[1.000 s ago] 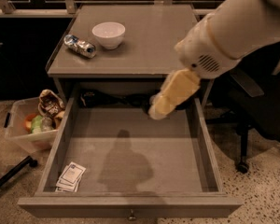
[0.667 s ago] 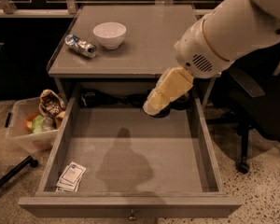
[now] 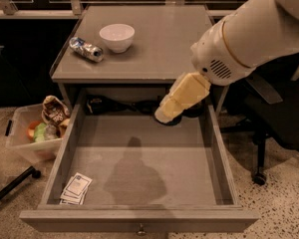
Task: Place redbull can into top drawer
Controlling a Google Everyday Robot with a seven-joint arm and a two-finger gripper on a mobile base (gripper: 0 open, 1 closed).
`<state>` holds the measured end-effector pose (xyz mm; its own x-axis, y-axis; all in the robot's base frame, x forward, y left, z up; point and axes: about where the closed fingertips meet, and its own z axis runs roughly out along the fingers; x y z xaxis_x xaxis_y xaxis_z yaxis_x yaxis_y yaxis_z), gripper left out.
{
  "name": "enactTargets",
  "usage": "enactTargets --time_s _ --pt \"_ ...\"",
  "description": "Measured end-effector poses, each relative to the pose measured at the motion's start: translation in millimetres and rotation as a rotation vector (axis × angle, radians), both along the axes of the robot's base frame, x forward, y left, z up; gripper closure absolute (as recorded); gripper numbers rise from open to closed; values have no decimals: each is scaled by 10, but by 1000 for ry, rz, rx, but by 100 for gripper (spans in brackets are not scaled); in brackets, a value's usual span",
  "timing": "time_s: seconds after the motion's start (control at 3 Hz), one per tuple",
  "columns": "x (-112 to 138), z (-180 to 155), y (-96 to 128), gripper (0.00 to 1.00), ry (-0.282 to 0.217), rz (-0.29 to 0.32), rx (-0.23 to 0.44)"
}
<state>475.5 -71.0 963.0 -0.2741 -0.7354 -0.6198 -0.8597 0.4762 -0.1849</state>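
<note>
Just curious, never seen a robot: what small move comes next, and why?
Probably slide the gripper left over the drawer: the redbull can lies on the tabletop beside the white bowl, while the gripper hangs over the back of the open top drawer.

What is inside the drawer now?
The drawer holds small packets front-left and some black things at the back. The gripper hangs over its back right, hiding the floor there. The can lies on the tabletop.

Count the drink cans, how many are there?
1. The redbull can lies on its side on the tabletop, left of the white bowl. The gripper hangs over the back of the top drawer. More could hide in the floor bin.
</note>
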Motion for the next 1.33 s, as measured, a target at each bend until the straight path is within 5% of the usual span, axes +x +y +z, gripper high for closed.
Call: enactTargets --time_s 0.33,0.67,1.33 --pt "71 -238 3 0 2 -72 71" --pt "375 -581 271 0 2 -136 161" --pt "1022 -972 1160 0 -49 -175 350"
